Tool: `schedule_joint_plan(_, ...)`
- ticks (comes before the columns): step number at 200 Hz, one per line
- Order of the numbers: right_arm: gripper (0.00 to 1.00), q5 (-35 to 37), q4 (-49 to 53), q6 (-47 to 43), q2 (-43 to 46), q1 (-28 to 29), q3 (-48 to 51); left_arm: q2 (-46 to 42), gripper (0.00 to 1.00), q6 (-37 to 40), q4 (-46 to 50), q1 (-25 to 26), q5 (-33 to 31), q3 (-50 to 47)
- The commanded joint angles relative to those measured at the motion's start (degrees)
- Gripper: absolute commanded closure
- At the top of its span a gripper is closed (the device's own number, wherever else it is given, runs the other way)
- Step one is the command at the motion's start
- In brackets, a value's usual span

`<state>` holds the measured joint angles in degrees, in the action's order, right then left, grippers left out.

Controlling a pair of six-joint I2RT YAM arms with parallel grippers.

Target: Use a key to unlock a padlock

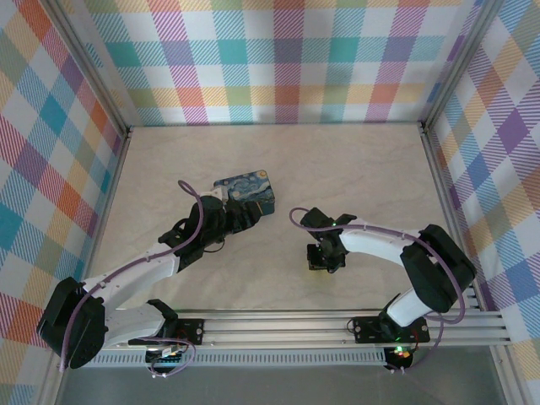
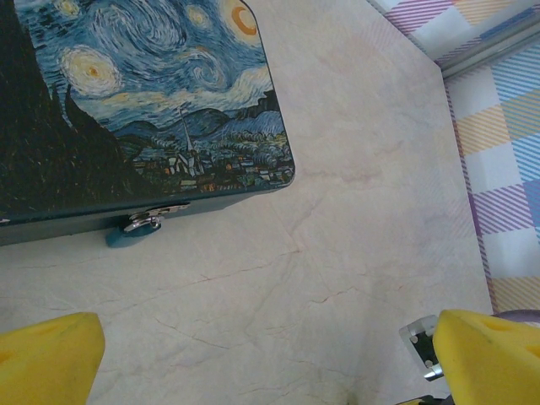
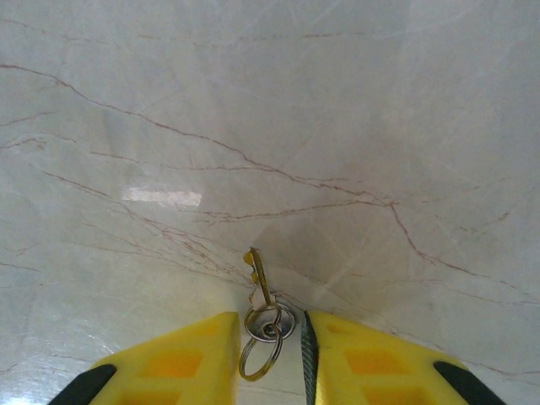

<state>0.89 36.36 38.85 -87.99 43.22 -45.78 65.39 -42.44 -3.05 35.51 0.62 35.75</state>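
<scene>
The left hand (image 2: 268, 337) hangs released, its yellow fingers (image 2: 46, 359) spread wide over the pale marble-patterned surface (image 2: 354, 169). Ahead of it the tiny blue padlock with a silvery shackle (image 2: 131, 236) sits against the near edge of the dark-blue rectangular tin painted with a starry night sky (image 2: 143, 101), hooked to the tin's clasp. Well apart to the right, the right hand (image 3: 268, 321) sits low over the surface with the small thin metal key (image 3: 258, 274) pointing away from it, the key's silvery rings (image 3: 257, 354) in the narrow gap between the yellow fingers (image 3: 177, 367); I cannot tell whether they are pinched.
</scene>
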Motion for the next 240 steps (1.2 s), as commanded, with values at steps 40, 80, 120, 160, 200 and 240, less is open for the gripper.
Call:
schedule_joint_plan(40, 0.81, 0.0, 1.2, 1.3, -1.1, 0.6, -0.7, -1.5, 0.0, 0.7, 1.2, 0.8, -1.2, 2.7)
schedule_joint_plan(80, 0.88, 0.2, 1.3, 1.4, -0.8, 0.7, -0.4, -1.9, 0.0, 1.0, 1.8, 0.8, -1.5, 3.0)
schedule_joint_plan(120, 0.94, 0.4, 1.3, 1.5, -0.2, 0.7, 0.0, -2.3, 0.0, 1.0, 2.0, 0.8, -1.9, 3.1)
schedule_joint_plan(160, 0.97, 0.4, 0.7, 1.8, 0.7, 0.7, 0.8, -3.1, 0.0, 0.7, 2.0, 0.8, -2.1, 3.1)
schedule_joint_plan(200, 1.0, -0.1, -3.7, 2.0, 4.8, 0.7, 2.8, -3.6, 0.0, -0.4, 0.6, 0.8, -0.6, 2.9)
schedule_joint_plan(240, 1.0, -1.2, -11.9, 2.1, 12.7, 0.7, 6.0, -2.3, 0.01, -2.7, -2.8, 0.8, 4.1, 3.6)
